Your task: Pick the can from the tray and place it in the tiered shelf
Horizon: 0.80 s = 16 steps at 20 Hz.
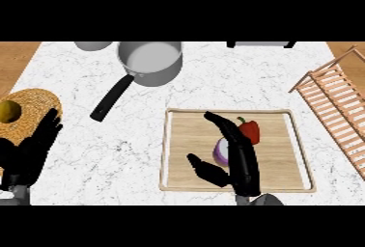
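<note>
A purple and white can (pixel 221 151) stands on the wooden tray (pixel 285 144), next to a red bell pepper (pixel 250 130). My right hand (pixel 242 166) is over the tray, open. Its straight fingers (pixel 227 129) run along the can's right side and hide part of it. The thumb (pixel 206 171) sticks out to the left, just in front of the can. The wooden slatted tiered shelf (pixel 335 108) stands at the right edge of the counter. My left hand (pixel 32 149) rests open at the lower left, fingers up.
A steel pot (pixel 151 60) with a long black handle (pixel 112 98) sits at the back centre. Beside it is a grey bowl (pixel 93 46). A woven round mat (pixel 32 113) at the left holds a yellow-green fruit (pixel 8 111). A dark-framed object (pixel 260 44) shows at the back.
</note>
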Motion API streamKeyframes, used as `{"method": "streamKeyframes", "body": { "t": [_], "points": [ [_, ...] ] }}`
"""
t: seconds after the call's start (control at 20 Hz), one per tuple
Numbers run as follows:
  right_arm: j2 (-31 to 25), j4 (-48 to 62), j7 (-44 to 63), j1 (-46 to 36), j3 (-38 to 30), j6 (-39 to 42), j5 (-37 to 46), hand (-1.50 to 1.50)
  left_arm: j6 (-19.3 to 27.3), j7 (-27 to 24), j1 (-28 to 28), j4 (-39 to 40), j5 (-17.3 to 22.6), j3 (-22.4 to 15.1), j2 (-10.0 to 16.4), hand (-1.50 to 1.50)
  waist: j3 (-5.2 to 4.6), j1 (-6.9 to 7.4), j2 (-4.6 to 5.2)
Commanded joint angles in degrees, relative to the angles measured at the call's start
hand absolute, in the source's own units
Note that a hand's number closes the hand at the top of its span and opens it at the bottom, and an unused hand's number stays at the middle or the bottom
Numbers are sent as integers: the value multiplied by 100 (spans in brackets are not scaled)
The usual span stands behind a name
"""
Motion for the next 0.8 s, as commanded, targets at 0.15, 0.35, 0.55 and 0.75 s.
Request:
{"method": "streamKeyframes", "body": {
  "t": [0.15, 0.35, 0.55, 0.75],
  "points": [
    [-69, -427, 2409, 49, 455, 615, 2634, -150, -84, 64, 243, 21, 58, 134, 111, 0, -26, -180, -75],
    [-167, -931, 3668, -89, 572, 2187, 3295, -150, -10, 1, 234, -9, -6, 144, 69, 0, -17, -167, -58],
    [-302, -1155, 4296, -332, 873, 4071, 3077, -150, -32, 158, 129, -219, 40, 101, 50, 0, -5, -74, -35],
    [-18, -909, 4970, -805, 893, 5609, 2874, -150, 51, 185, -15, -99, -23, 78, -40, 0, 3, -22, 21]
  ]
}}
